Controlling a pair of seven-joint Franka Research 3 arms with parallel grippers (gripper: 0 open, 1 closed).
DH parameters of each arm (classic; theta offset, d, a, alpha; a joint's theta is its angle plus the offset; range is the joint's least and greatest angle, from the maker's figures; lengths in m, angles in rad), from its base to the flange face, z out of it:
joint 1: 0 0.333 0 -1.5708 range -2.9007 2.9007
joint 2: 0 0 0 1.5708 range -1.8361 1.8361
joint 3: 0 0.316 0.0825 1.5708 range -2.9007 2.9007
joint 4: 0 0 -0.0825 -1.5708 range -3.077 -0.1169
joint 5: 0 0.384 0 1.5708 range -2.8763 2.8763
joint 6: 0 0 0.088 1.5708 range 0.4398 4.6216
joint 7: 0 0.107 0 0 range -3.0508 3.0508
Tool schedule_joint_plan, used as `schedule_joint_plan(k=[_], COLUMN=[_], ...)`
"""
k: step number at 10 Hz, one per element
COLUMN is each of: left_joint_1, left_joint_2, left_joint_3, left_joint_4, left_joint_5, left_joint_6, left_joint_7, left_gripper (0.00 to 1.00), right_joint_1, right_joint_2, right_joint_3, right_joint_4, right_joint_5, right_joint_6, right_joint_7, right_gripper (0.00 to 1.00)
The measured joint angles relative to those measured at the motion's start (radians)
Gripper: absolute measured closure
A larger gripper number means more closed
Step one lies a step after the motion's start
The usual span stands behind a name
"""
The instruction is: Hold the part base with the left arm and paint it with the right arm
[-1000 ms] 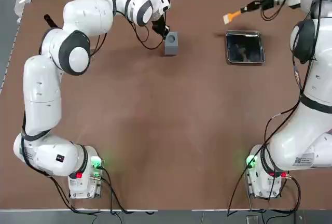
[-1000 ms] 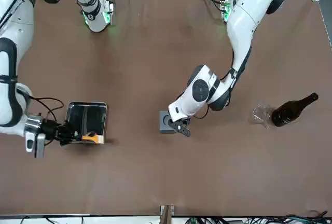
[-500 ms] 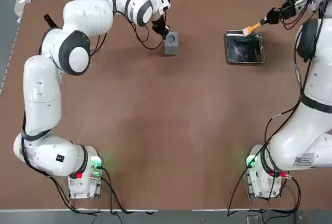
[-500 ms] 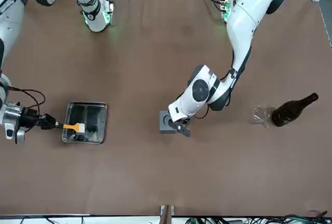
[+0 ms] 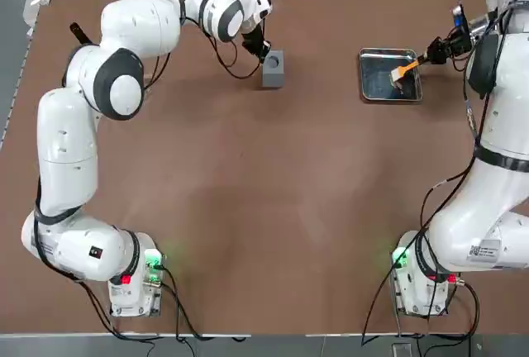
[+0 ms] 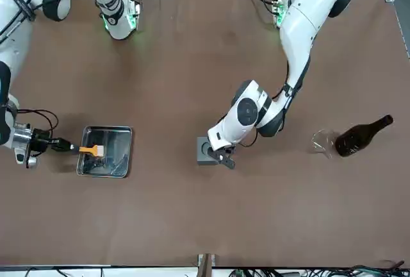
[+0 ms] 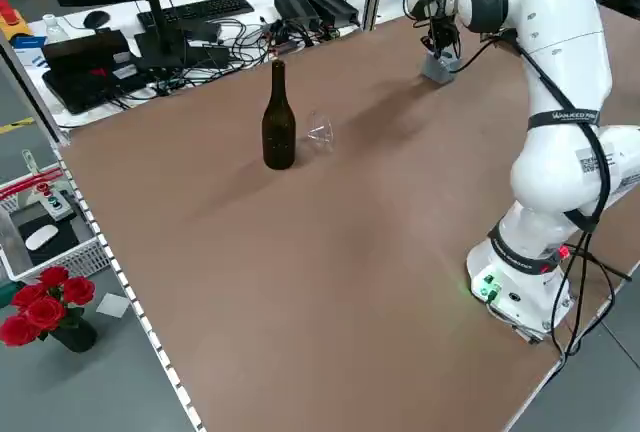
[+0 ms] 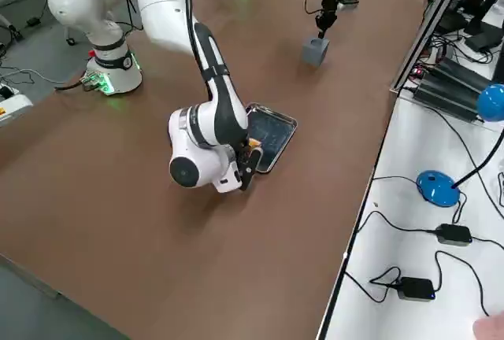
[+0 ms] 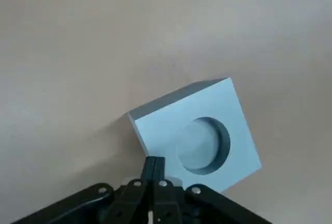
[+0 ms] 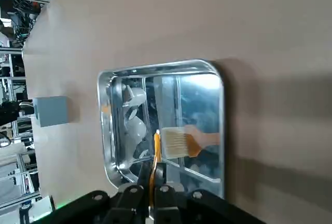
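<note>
The part base is resting on the table, the left gripper, fingers together, lying against it. The right gripper, clamped on a brush, is hovering over the steel tray. A dark bottle is standing near a clear cup, well apart from the tray.

Brown table: steel tray far R; grey block far, mid; dark bottle w/ clear cup beside it, far L.
</note>
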Motion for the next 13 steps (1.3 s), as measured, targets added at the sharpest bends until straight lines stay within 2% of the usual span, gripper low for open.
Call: schedule_joint_plan(k=[3, 10, 13], left_joint_1=[-0.001, -0.001, -0.001], left_joint_2=[0.000, 0.000, 0.000], left_joint_3=[0.000, 0.000, 0.000], left_joint_4=[0.000, 0.000, 0.000], left_joint_5=[0.003, 0.003, 0.003], left_joint_6=[0.000, 0.000, 0.000], left_joint_7=[0.000, 0.000, 0.000], left_gripper=[0.99, 0.99, 0.99], right_joint_1=[-0.005, -0.005, -0.010], right_joint_2=[0.000, 0.051, 0.063], right_joint_3=[-0.027, -0.032, -0.051], right_joint_4=[0.010, 0.038, 0.058], right_joint_5=[0.000, 0.000, 0.000], right_joint_6=[-0.012, 0.003, 0.009], right_joint_7=[0.008, -0.008, -0.024], right_gripper=[0.95, 0.95, 0.93])
